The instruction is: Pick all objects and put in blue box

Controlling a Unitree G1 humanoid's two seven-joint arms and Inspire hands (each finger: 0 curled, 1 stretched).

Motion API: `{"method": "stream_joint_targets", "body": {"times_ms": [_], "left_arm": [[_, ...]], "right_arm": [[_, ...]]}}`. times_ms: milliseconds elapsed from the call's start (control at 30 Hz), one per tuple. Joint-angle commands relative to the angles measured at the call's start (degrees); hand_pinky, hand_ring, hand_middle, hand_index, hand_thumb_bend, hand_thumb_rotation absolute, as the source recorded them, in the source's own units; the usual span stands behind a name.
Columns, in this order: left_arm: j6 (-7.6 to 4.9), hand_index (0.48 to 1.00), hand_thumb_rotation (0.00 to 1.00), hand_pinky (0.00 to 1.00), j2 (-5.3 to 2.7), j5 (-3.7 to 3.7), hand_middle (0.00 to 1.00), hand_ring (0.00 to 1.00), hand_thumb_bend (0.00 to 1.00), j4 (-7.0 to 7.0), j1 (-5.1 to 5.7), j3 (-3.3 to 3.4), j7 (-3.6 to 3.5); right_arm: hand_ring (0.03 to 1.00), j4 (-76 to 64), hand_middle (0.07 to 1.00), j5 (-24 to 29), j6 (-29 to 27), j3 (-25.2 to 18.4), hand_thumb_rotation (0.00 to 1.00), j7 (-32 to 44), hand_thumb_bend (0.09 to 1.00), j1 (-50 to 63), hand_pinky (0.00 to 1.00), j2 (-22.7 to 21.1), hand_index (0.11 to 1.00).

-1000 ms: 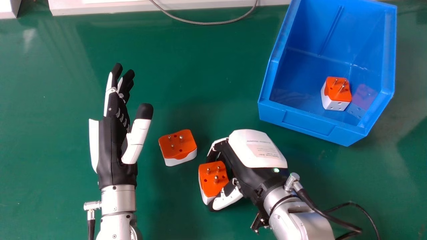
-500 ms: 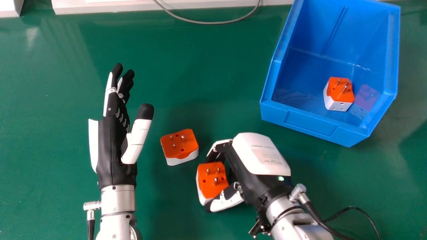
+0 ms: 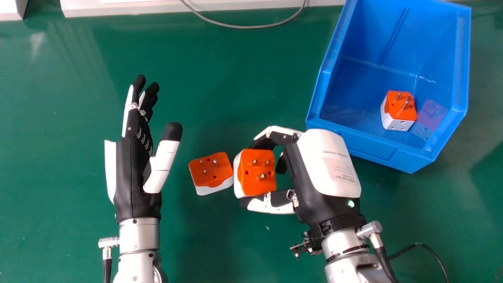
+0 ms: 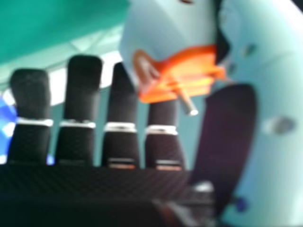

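"So, what was hard to make out from the head?"

"Mostly the right hand (image 3: 328,165). Its fingers (image 3: 282,137) were curled and clamped, together with the thumb (image 3: 269,205), on an orange-and-white plug adapter (image 3: 257,173). They covered some of its edges, and the palm side was turned out of sight. The hand also hid a bit of the blue box's (image 3: 373,151) near wall, and the box's far end ran off the top edge, like the grey cable (image 3: 243,27)."

"And the other adapters?"

"One loose adapter (image 3: 210,171) lay on the green tabletop (image 3: 235,78), pins up, right beside the held one in that view. I couldn't tell if they touched. A boxed adapter (image 3: 400,106) sat inside the blue box, near its reflection (image 3: 431,114)."

"Where was the left hand (image 3: 133,169)?"

"Over at the left, its fingers straight and its thumb held apart from them."

"Did the right hand view add anything?"

"Yes, though it was blurred. The held adapter was cut off by the border, but its white body showed from the palm side, with a pin sticking out of the orange face. The head view gave me that face nearly straight on, all three pins."
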Motion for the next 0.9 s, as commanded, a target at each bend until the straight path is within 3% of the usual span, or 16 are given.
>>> {"method": "stream_joint_targets", "body": {"times_ms": [0,100,200,367,533,600,867], "left_arm": [[-0.78,0.935,0.78,0.98,-0.21,0.24,0.91,0.93,0.94,-1.04,0.08,-0.40,-0.01],[-0.89,0.935,0.78,0.98,-0.17,0.40,0.91,0.93,0.94,-1.06,0.19,-0.38,0.19],[-1.10,0.936,0.78,0.98,-0.13,0.02,0.91,0.93,0.94,-0.94,0.19,-0.39,-0.28],[-0.99,0.936,0.78,0.98,-0.29,0.13,0.91,0.93,0.94,-1.25,0.36,-0.38,-0.14],[-0.84,0.935,0.78,0.98,-0.41,-0.22,0.91,0.93,0.94,-1.27,0.39,-0.33,-0.43],[-1.05,0.935,0.78,0.98,-0.27,0.22,0.91,0.93,0.93,-1.09,0.31,-0.30,-0.07],[-1.09,0.933,0.78,0.97,-0.53,0.04,0.91,0.93,0.93,-1.11,0.11,-0.27,0.10]], "right_arm": [[0.378,-0.1,0.489,0.3,-2.2,-0.5,0.00,-3.7,0.499,0.0,0.27,0.8,0.541],[0.382,0.7,0.492,0.1,-3.4,-0.7,0.00,-6.7,0.493,0.0,0.26,1.2,0.548],[0.385,2.1,0.495,0.3,-5.7,-1.0,0.00,-11.7,0.490,0.0,0.26,1.9,0.546],[0.382,5.4,0.491,0.9,-10.8,-1.9,0.00,-19.4,0.488,-0.4,0.26,2.6,0.536],[0.378,7.3,0.485,0.2,-12.6,-2.6,0.00,-23.1,0.487,-1.0,0.26,2.5,0.539],[0.378,8.1,0.487,-0.2,-13.3,-3.0,0.00,-25.2,0.486,-1.5,0.26,2.6,0.542],[0.385,11.0,0.495,-1.9,-14.5,-5.3,0.00,-36.0,0.488,-3.3,0.27,2.7,0.527]]}}
